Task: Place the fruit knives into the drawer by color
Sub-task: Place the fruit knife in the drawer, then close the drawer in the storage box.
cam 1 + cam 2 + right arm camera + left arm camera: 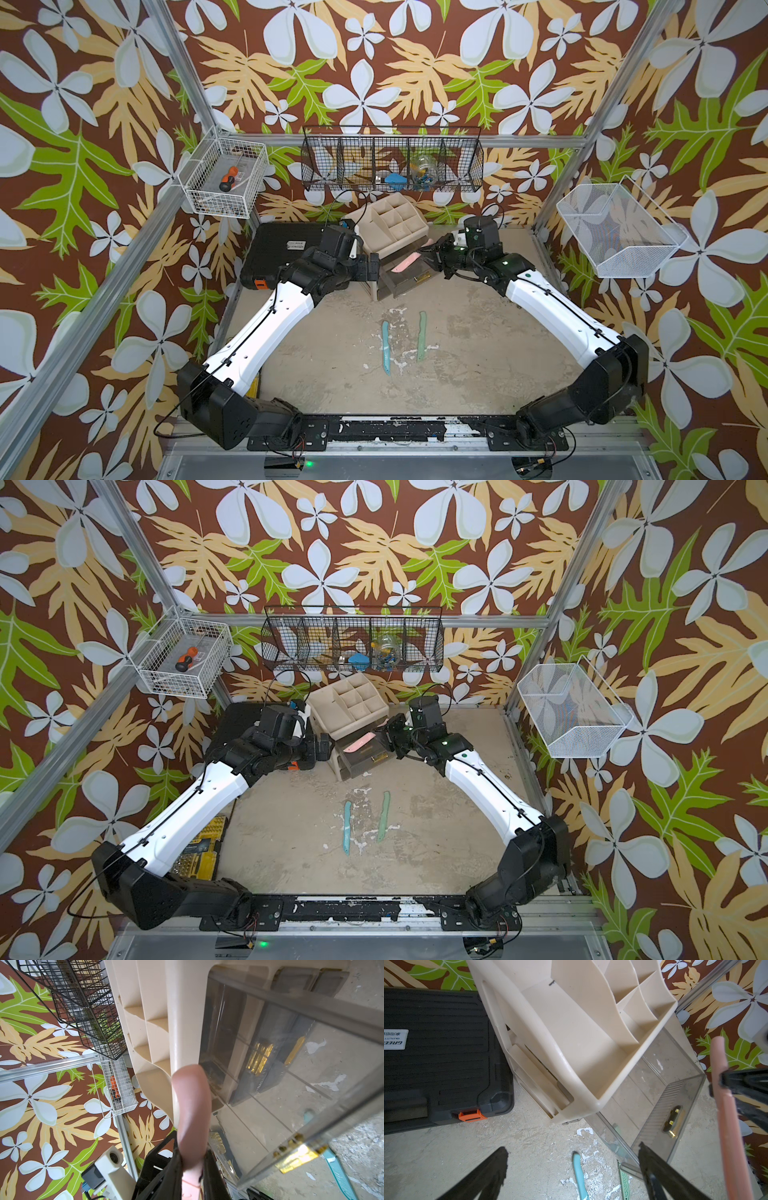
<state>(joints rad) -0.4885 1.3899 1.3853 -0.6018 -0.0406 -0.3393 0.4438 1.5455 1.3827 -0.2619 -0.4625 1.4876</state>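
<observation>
The right hand (pixel 430 252) grips the pink knife (pixel 405 262) by one end; it slants over the open drawer (pixel 415 279). The left hand (pixel 572 1149) is open and empty.

The light blue knife (pixel 579 1175) and the mint green knife (pixel 623 1184) run off the left wrist view's edge. In the right wrist view the right gripper (pixel 192 1159) covers the held end of the pink knife (pixel 191 1105).

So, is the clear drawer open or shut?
Open. The clear drawer sticks out of the beige organizer, its inside visible from above; the right claw holds the pink knife over it.
</observation>
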